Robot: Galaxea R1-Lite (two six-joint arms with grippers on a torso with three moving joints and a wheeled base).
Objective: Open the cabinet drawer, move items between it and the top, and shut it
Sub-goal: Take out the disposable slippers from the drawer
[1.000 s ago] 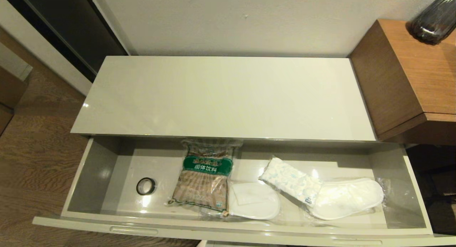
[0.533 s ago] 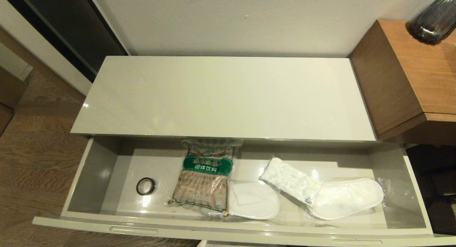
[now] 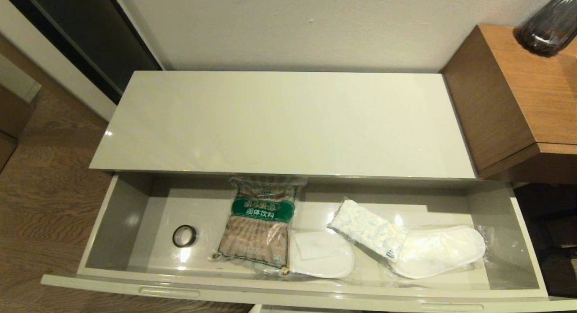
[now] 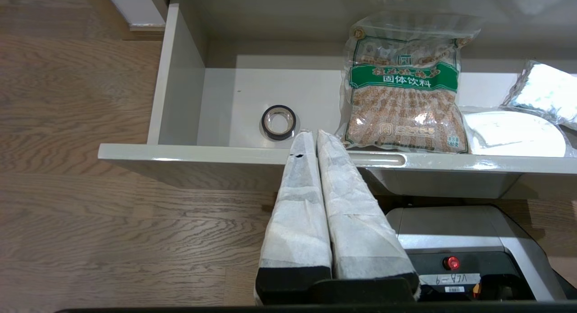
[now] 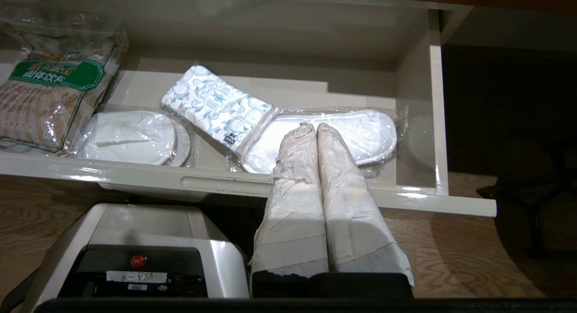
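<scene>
The cabinet drawer (image 3: 112, 223) stands pulled out below the bare top (image 3: 279, 123). In it the tissue pack (image 3: 369, 229) lies across the sealed slippers, one slipper (image 3: 439, 252) to the right and one slipper (image 3: 322, 255) near the middle. My left gripper (image 4: 312, 133) is shut and empty, held in front of the drawer's front edge near its left handle (image 4: 383, 158). My right gripper (image 5: 311, 126) is also shut and empty, in front of the drawer, pointing at the right slipper (image 5: 356, 132). Neither gripper shows in the head view.
A brown packet with a green band (image 3: 259, 225) and a small black tape roll (image 3: 184, 236) lie in the drawer's left half. A taller wooden surface (image 3: 532, 87) with a dark glass vase (image 3: 550, 26) stands at the right. My base (image 4: 455, 241) is just below the drawer front.
</scene>
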